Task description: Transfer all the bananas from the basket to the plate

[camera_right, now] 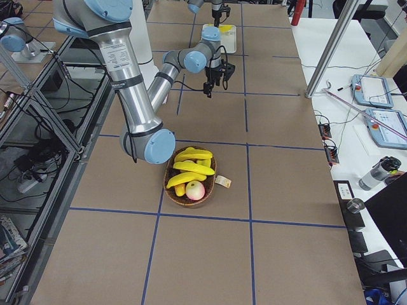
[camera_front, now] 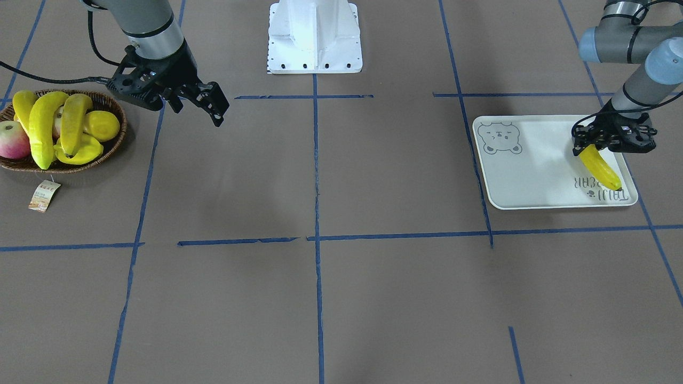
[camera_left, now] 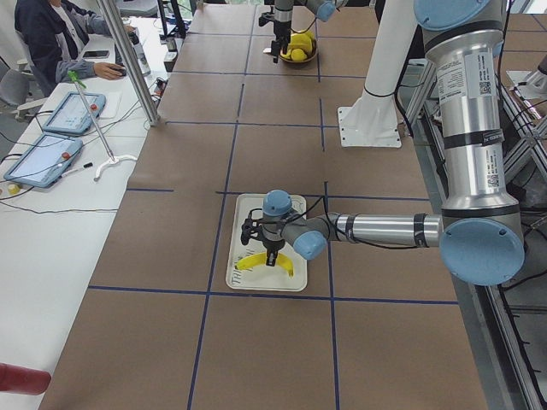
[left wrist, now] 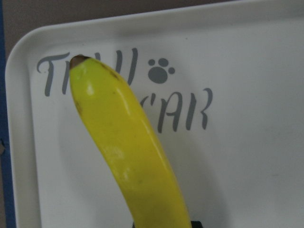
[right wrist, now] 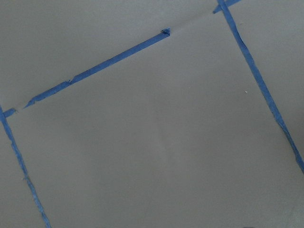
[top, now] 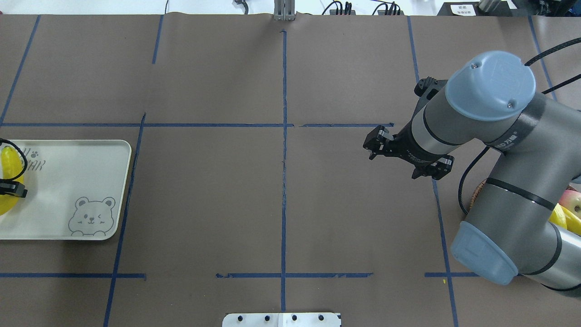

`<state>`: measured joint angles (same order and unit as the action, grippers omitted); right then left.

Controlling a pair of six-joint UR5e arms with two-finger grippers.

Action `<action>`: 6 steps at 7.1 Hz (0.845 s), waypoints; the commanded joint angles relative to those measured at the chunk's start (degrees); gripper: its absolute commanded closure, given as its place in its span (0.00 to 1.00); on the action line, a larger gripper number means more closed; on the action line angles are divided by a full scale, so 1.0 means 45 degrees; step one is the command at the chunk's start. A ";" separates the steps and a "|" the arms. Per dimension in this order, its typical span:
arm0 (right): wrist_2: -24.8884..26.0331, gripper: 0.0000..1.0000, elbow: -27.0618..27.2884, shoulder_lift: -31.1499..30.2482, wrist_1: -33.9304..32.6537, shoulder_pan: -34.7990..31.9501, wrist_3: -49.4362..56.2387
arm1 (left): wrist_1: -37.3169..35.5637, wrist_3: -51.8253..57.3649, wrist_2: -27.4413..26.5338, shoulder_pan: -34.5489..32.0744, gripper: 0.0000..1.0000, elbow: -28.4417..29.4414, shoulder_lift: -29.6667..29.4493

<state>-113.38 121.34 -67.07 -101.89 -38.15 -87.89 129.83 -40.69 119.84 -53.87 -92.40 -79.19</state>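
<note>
Overhead faces front view, both share plate (camera_front: 533,160) — wrists close-up

I see a brown paper-covered table (camera_front: 373,176) gridded with blue tape (camera_front: 316,160), carrying the basket (camera_front: 114,104) with its paper tag (camera_front: 44,196), the plate (camera_front: 533,160) well apart, and the white robot base (camera_front: 315,37).

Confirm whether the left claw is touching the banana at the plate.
Touching. The exterior front-facing view shows the left claw closed on the banana at its upper end, over the plate, with no gap between them.
</note>
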 commanded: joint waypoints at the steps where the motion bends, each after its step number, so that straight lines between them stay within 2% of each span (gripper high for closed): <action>1: 0.0000 0.00 0.0026 0.0020 0.0006 0.0000 0.0000 | 0.0015 0.0387 0.0087 -0.0446 0.00 -0.0051 0.0000; 3: -0.0174 0.00 0.0181 -0.0037 0.0026 -0.0058 0.0135 | -0.0199 0.0977 0.2320 -0.2216 0.00 -0.0459 -0.0078; 4: -0.0176 0.00 0.0705 -0.0637 -0.0051 -0.0077 0.1103 | -0.0199 0.0977 0.2430 -0.2285 0.00 -0.0965 -0.0078; 6: -0.0098 0.00 0.2402 -0.3616 0.0084 -0.0291 0.3854 | -0.0160 0.0977 0.2294 -0.2266 0.00 -0.1126 -0.0351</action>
<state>-114.02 127.88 -75.72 -101.76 -38.80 -77.58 129.07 -36.34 129.99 -63.87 -96.90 -80.22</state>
